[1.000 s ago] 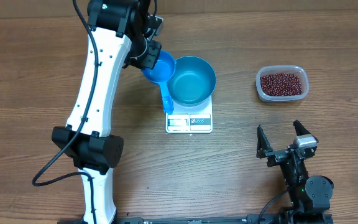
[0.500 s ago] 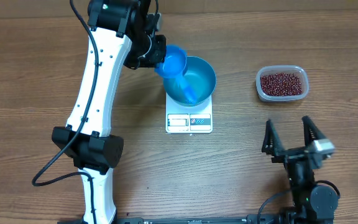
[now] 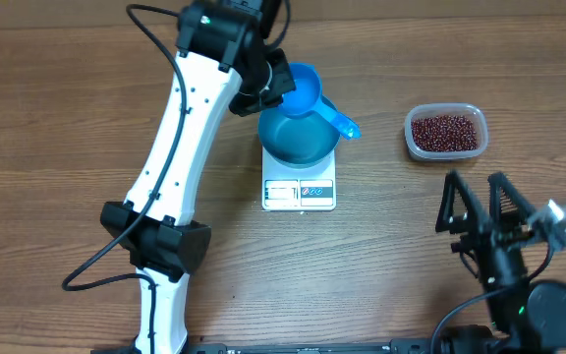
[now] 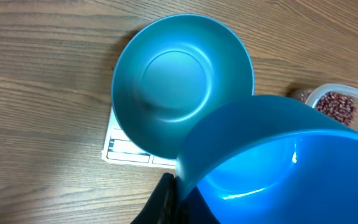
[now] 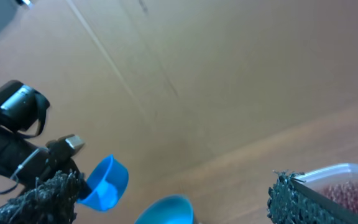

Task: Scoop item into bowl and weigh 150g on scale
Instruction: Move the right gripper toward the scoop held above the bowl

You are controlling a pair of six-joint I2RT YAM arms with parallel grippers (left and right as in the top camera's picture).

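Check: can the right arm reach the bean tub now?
Probably yes. The right gripper is open and empty, with only bare table between it and the bean tub; the left gripper holds the scoop away by the bowl.

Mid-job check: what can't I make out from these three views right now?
1. Reading on the small white square scale: overhead, digits too small; left wrist, partly behind the blue plastic scoop, unreadable.
2. How the left gripper holds the scoop: overhead, under the arm's wrist; left wrist, only a dark sliver at the bottom edge.
3. The clear plastic tub of red-brown beans: left wrist, partly behind the scoop; right wrist, cut by the bottom edge.
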